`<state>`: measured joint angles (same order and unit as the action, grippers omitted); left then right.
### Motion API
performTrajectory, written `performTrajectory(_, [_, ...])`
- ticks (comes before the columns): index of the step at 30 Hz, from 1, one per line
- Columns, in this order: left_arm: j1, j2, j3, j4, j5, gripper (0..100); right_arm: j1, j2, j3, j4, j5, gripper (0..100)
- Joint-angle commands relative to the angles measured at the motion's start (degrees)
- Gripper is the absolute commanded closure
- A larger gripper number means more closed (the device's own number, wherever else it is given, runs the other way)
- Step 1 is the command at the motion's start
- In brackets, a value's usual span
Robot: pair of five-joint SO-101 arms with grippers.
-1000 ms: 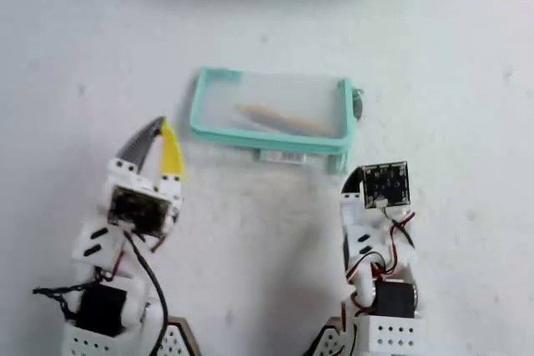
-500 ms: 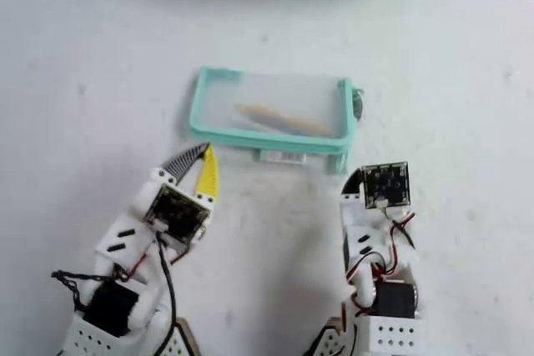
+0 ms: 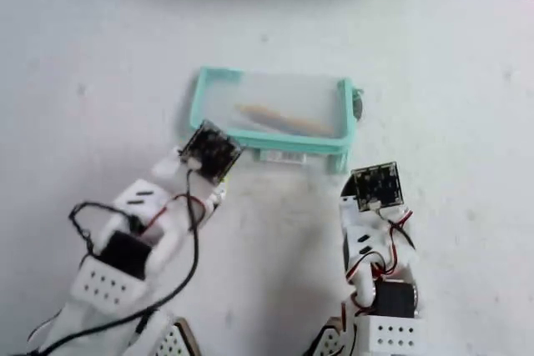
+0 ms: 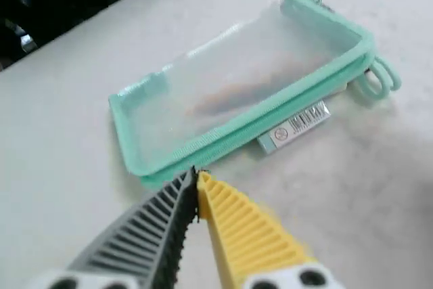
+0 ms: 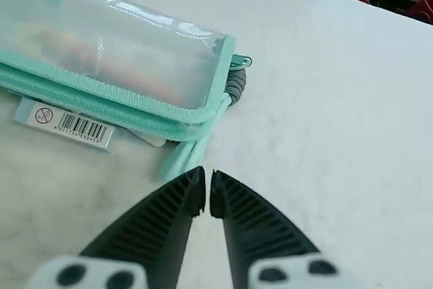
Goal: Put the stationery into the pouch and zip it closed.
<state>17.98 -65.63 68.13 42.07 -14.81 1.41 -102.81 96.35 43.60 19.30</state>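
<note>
The pouch [image 3: 271,114], translucent with a mint-green border, lies flat near the middle of the white surface [image 3: 459,81], long side across the robot's front. Inside it is a slim brownish pencil [image 3: 284,120], lying lengthwise. A white barcode label [image 5: 64,125] sticks out from the pouch's near edge, and a mint-green loop [image 5: 183,157] trails from its right end beside a small grey piece [image 5: 235,86].

The left arm [image 3: 125,248] stretches forward and inward from its base, with its wrist over the pouch's near left corner. The left pincer [image 4: 196,181] has its grey and yellow fingers pressed together, tips right at the green edge of that corner. Whether anything is pinched between them cannot be told.

The right arm [image 3: 380,289] stands folded close to its base, its wrist near the pouch's right end. The right pincer [image 5: 208,193] points down at the surface just short of the loop, its black fingers drawn together but for a sliver and holding nothing.
</note>
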Motion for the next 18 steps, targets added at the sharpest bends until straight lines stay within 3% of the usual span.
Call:
performTrajectory(1, [-1.45, 9.36, -6.86, 0.09, 3.87, 98, 0.4, -0.22, 0.53, 0.4, 0.88, 97.8])
performTrajectory(7, [-7.6, 11.3, -8.7, 0.26, 11.87, 95, 0.04, -0.4, 0.53, 0.31, 0.53, 97.8])
performTrajectory(12, [-7.69, 7.78, -6.24, 0.18, 17.67, 79, 0.48, -0.4, 0.53, 0.4, 0.97, 97.7])
performTrajectory(18, [-8.22, 3.65, -3.87, -0.44, 17.58, 90, 3.3, -0.4, 0.53, 0.4, 1.05, 97.7])
